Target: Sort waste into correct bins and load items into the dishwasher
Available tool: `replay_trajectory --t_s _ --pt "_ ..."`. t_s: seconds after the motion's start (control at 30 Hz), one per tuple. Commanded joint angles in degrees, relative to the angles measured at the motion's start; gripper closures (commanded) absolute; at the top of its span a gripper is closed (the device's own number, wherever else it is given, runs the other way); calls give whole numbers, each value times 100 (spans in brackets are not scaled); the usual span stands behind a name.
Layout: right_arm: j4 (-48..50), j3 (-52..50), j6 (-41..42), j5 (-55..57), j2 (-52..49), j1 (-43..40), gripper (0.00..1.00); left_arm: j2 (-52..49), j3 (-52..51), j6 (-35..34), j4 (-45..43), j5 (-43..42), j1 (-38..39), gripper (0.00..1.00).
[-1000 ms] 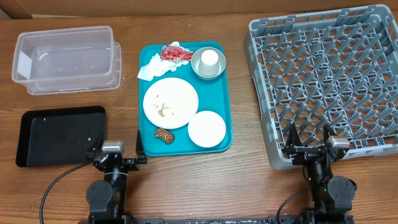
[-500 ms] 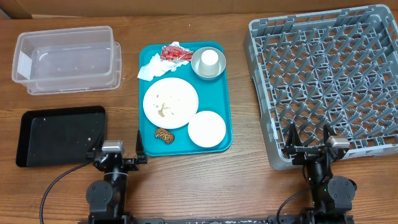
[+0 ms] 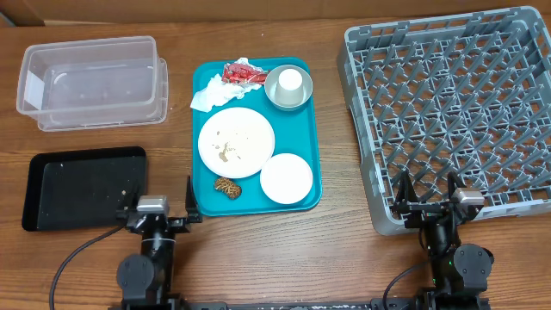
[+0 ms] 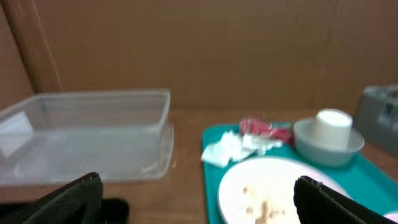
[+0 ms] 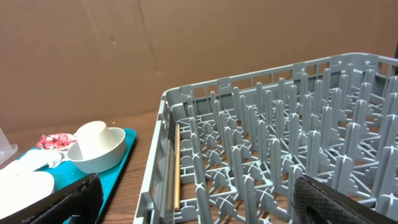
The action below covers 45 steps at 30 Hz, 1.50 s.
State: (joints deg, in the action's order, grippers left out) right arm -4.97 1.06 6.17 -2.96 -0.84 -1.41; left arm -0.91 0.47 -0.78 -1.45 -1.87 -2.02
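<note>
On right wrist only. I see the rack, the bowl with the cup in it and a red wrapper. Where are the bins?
Observer: The clear tub sits at the far left of the table, left of the teal tray.
Operator: And the black one?
Observer: The black tray lies on the robot's side of the tub, apart from it.
Operator: Any waste I'm missing?
Observer: A brown food piece lies on the teal tray, at the near edge of the large plate, left of the small plate.
</note>
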Motion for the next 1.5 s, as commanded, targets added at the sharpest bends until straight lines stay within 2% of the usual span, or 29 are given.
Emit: replay_trajectory --t_s 0.0,0.1,0.17,0.33,0.43,0.53,0.6,0.7,0.8,0.9,1.0,1.13,1.27,1.47 --pt "37 -59 -22 37 68 13 0 59 -17 -918 33 -1119 -20 0" --pt "37 -59 -22 37 68 13 0 59 -17 -1934 -20 -2479 -20 0" --pt "37 -59 -22 37 68 13 0 59 -17 -2511 -98 -3021 -20 0" --pt "37 -61 -22 35 68 13 0 59 -17 -3713 -662 -3687 -20 0" --pt "37 -59 -22 35 68 13 0 59 17 -3866 -1434 -4135 -20 0" --pt "37 -59 -22 35 68 11 0 55 304 -4103 -1357 -3993 -24 0" --pt "37 -59 -22 35 68 11 0 -28 695 -4111 -802 -3917 -26 0" --pt "37 -59 -22 35 68 13 0 -472 1482 -3528 267 -3976 -24 0" --pt "37 -59 -22 37 68 13 0 -1373 2564 -2660 1646 -3978 -24 0" --pt "37 -59 -22 35 68 13 0 -2686 3794 -1923 3073 -3814 -20 0" --pt "37 -59 -22 35 68 13 0 -3930 4854 -1504 4256 -3832 -17 0" --pt "37 -59 -22 35 68 11 0 -5167 5711 -1508 5473 -4352 -20 0" --pt "37 -61 -22 35 68 11 0 -5991 5801 -1515 5637 -4393 -7 0" --pt "37 -59 -22 35 68 11 0 -6426 5886 -3126 6570 -1412 673 0"
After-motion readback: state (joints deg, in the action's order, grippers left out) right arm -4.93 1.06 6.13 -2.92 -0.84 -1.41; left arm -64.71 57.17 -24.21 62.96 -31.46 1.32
